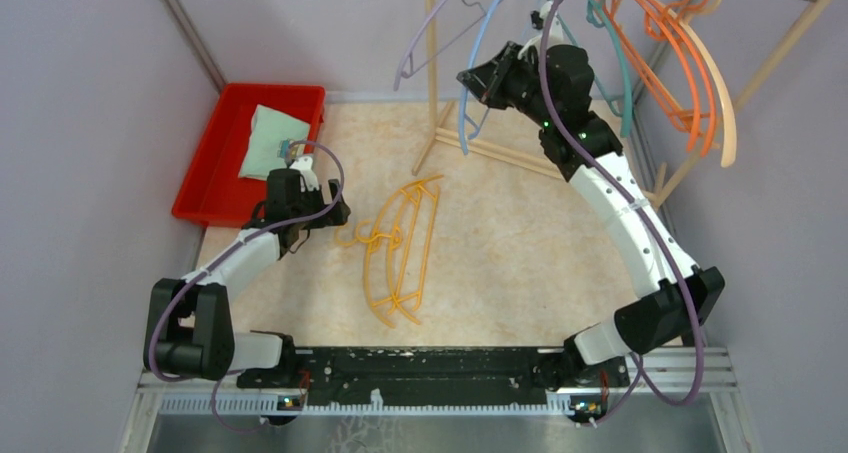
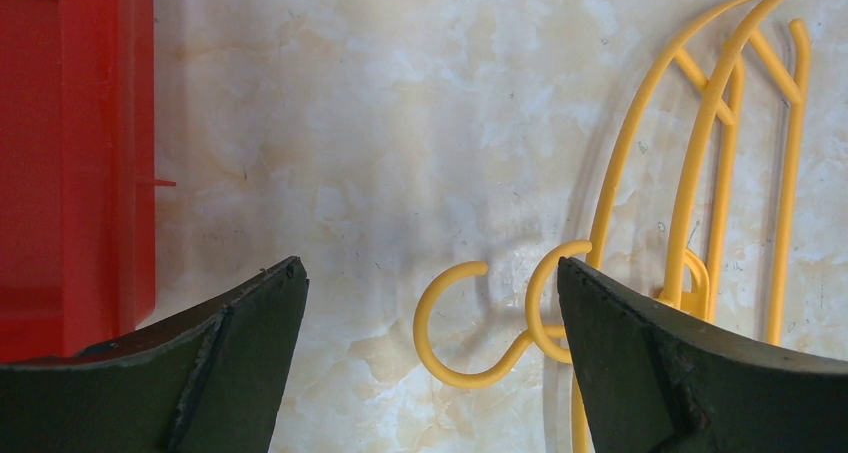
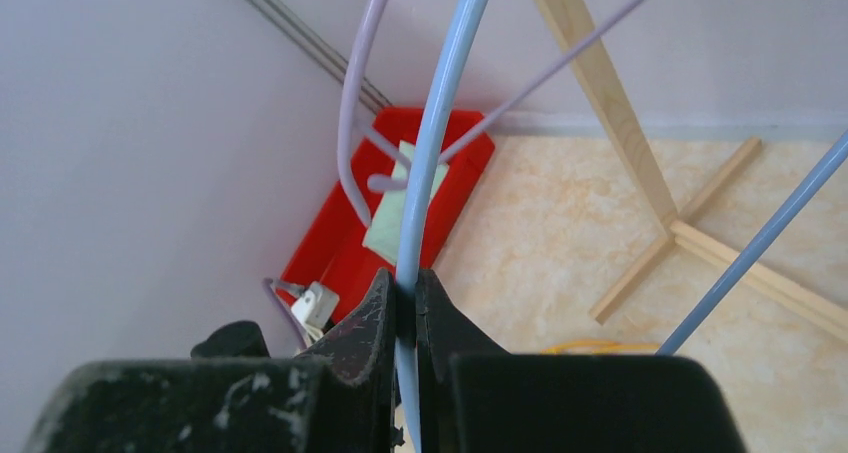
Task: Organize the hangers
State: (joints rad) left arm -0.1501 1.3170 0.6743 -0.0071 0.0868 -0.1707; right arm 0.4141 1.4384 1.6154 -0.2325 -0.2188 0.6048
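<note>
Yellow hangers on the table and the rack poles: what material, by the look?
Yellow hangers: probably moulded plastic; smooth, slightly glossy, one even colour, thin rounded section. Rack poles: look like light bare wood; matte, pale tan, square edges.

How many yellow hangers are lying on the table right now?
2. Both overlap on the table, hooks toward the open left pincer: one yellow hanger nearer the red tray, the other yellow hanger lapping it, farther away. None seems hidden.
</note>
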